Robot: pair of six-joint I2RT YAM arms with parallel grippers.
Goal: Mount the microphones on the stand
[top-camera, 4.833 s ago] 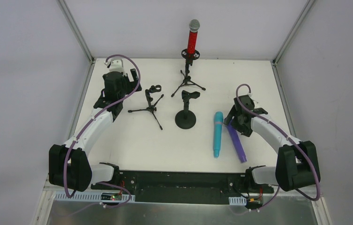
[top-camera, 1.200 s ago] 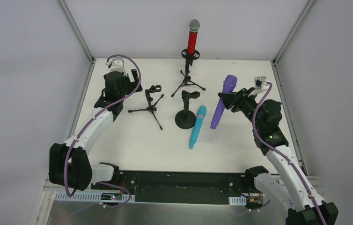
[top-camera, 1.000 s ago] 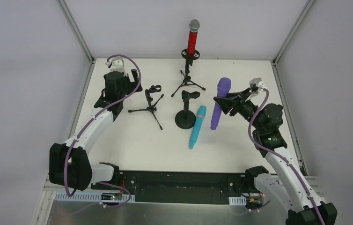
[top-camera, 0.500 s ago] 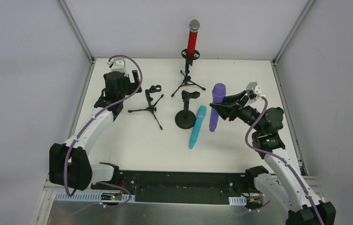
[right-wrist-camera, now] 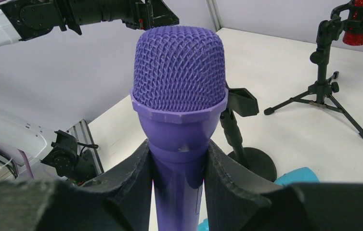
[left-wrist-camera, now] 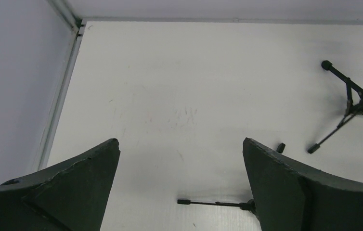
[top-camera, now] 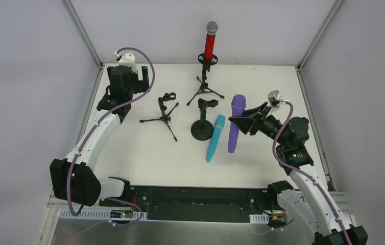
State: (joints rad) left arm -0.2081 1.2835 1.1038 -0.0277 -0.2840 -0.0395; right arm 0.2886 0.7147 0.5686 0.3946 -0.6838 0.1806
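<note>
In the top view, your right pincer (top-camera: 242,122) pinches the purple microphone (top-camera: 237,106) head-up at centre right, just beside the cyan microphone (top-camera: 214,139), which lies on the counter (top-camera: 139,153) by the round-base stand (top-camera: 202,130); the red microphone (top-camera: 210,40) stands in a tripod at top centre. In the left wrist view, your left pincer (left-wrist-camera: 179,149) is spread wide and holds nothing. In the right wrist view, the fingers (right-wrist-camera: 124,180) squeeze the purple handle just below its mesh head, mid-frame.

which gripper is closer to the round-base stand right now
Right. The right gripper, shut on the purple microphone, hangs just right of the round-base stand. The left gripper is open near the far-left corner, beyond the small tripod stand.
</note>
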